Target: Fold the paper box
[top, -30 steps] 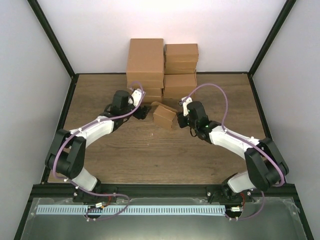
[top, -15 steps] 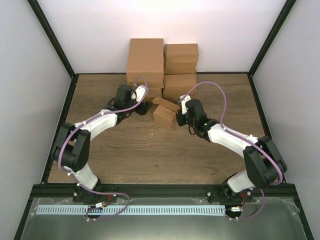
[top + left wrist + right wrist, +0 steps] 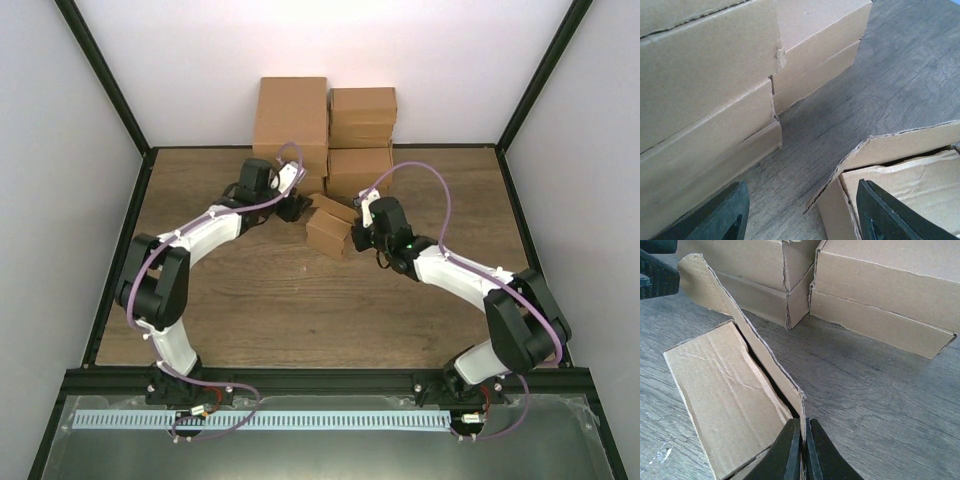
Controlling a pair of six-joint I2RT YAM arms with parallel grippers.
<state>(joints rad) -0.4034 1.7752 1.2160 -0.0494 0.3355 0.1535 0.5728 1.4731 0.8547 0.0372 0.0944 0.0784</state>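
Observation:
A small brown paper box (image 3: 327,232) lies on the wooden table in front of the stacked boxes, its lid flap (image 3: 331,208) raised. In the right wrist view the box (image 3: 725,390) lies left of the upright flap (image 3: 747,335). My right gripper (image 3: 803,440) is shut on the flap's near edge, also seen from above (image 3: 358,238). My left gripper (image 3: 295,210) is open at the box's far left corner. In the left wrist view its fingers (image 3: 720,212) straddle the flap's corner (image 3: 840,170) and the box (image 3: 900,185).
Stacks of finished brown boxes (image 3: 292,125) stand against the back wall, just behind the left gripper; they fill the left wrist view (image 3: 705,80) and the top of the right wrist view (image 3: 880,295). Black frame rails (image 3: 110,90) bound the table.
My left arm has reached forward and right, bringing its open gripper up to the box's raised flap. The right gripper has closed on the flap, with the box barely shifted.

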